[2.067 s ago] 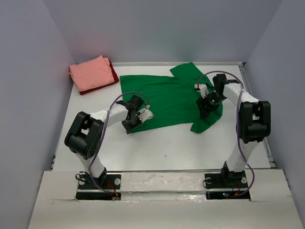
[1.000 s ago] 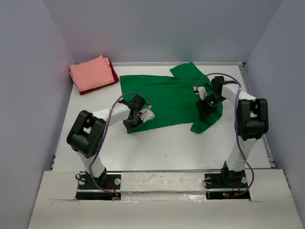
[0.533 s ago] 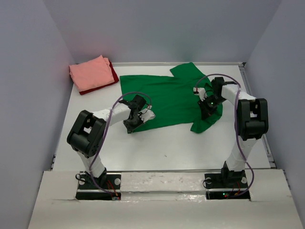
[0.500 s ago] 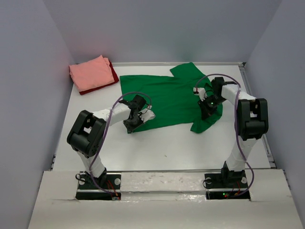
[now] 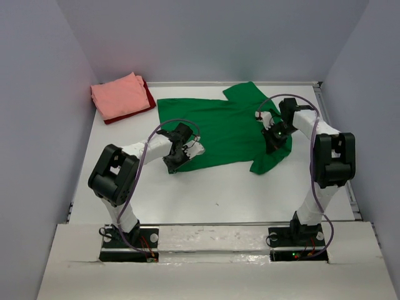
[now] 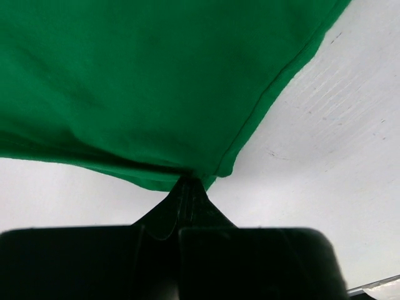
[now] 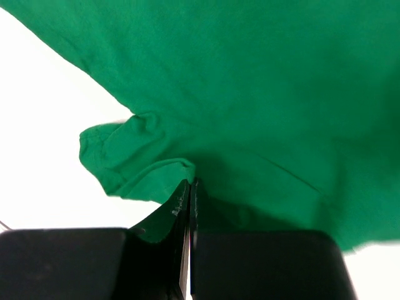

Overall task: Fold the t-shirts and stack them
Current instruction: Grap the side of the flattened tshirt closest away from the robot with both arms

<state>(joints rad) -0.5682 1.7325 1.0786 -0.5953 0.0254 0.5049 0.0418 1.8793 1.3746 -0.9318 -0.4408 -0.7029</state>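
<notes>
A bright green t-shirt lies spread flat across the middle of the white table. My left gripper is shut on its near left hem corner, which is bunched at the fingertips. My right gripper is shut on a pinched fold of the green t-shirt beside the near right sleeve. A folded salmon pink t-shirt rests on a folded dark red t-shirt in the far left corner.
Grey walls close in the table on the left, back and right. A metal rail runs along the table's right edge. Both arm bases are bolted to the near edge.
My right gripper's jaws have closed onto the green cloth by the sleeve. The left gripper keeps its hold on the hem corner and has barely moved.
</notes>
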